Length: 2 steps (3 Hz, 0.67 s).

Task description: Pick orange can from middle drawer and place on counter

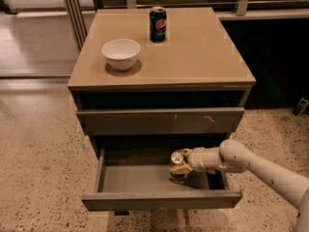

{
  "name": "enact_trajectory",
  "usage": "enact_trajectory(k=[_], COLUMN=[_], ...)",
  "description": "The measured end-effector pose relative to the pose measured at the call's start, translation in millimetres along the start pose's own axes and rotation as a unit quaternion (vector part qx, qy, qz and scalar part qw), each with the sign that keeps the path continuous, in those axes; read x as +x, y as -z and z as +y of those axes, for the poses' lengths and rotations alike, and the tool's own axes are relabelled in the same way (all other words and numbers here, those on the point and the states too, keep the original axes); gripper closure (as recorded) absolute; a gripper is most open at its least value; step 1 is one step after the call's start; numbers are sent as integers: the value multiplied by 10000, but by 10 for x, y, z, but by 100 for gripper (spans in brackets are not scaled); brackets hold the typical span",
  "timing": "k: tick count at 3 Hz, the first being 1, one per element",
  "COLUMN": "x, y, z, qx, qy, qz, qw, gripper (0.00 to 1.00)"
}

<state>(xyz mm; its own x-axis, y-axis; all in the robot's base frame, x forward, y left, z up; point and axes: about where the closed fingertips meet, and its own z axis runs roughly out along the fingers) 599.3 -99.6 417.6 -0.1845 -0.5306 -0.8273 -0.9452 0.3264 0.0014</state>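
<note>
The orange can [175,157] stands at the right of the middle drawer [161,200], which is pulled open; its silver top faces up. My gripper [178,163] reaches into the drawer from the right, with a finger on each side of the can, closing onto it. The can is still low inside the drawer. The tan counter [203,57] is the cabinet top above.
A dark blue Pepsi can [158,24] stands at the back middle of the counter and a white bowl [121,53] at its left. The shut drawer front with pale scratches [159,121] hangs just above the open drawer. Speckled floor surrounds the cabinet.
</note>
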Motion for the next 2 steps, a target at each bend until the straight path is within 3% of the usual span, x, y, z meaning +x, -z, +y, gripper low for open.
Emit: enact_trajectory(k=[1,2], x=[-83,-372], y=[22,210], z=[147,404], qx=[-233,-544], qy=[47,1], qz=[27,-95], qw=[9997,9985], gripper=[87,100])
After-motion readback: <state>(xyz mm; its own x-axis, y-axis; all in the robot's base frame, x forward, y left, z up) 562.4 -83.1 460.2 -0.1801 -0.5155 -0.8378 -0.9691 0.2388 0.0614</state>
